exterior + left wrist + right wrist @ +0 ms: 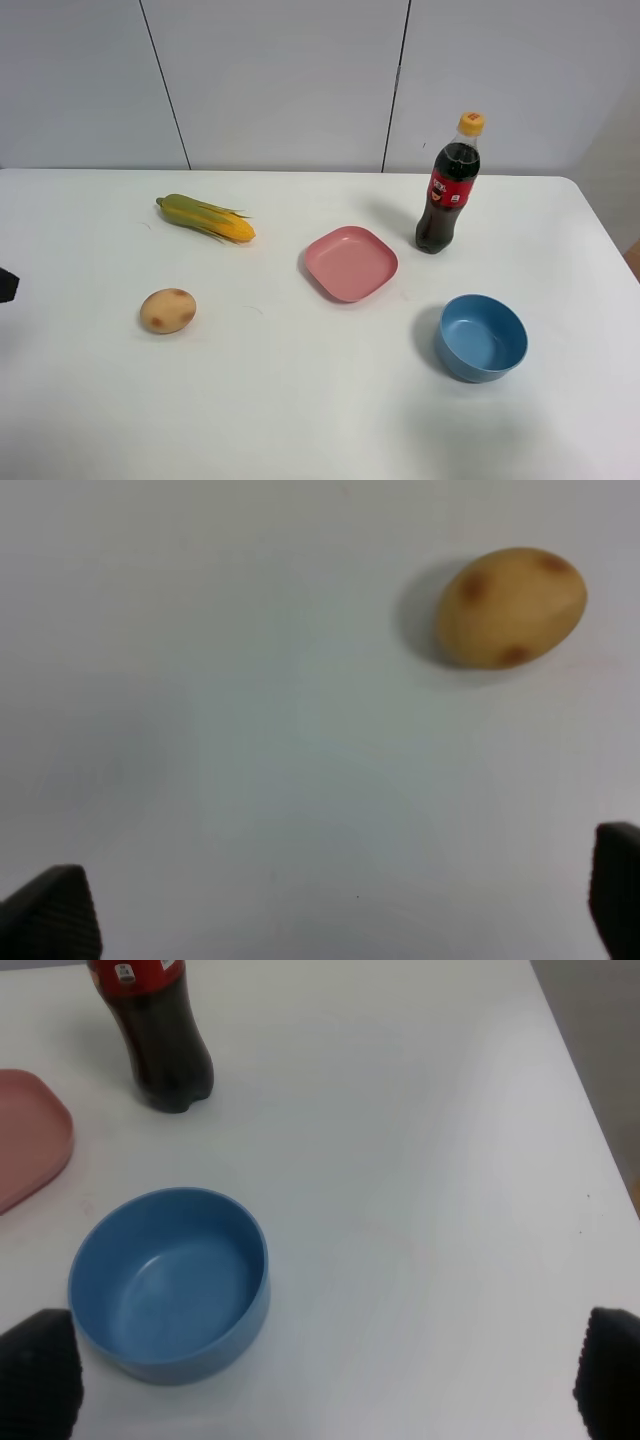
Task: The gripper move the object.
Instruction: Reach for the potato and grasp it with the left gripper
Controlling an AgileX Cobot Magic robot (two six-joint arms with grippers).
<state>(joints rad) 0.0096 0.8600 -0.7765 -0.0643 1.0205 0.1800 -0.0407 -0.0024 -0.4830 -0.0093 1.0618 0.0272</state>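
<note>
Evidently nothing has been done yet: the potato (167, 310) is seen lying free on the table (300, 410) in front of the corn (205, 218), and the left gripper (330, 905) is held wide open and empty, apart from it, so grasp and move remain to be done.

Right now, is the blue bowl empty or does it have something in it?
Empty: the blue bowl shows only its bare inside, in the right wrist and high views.
</note>
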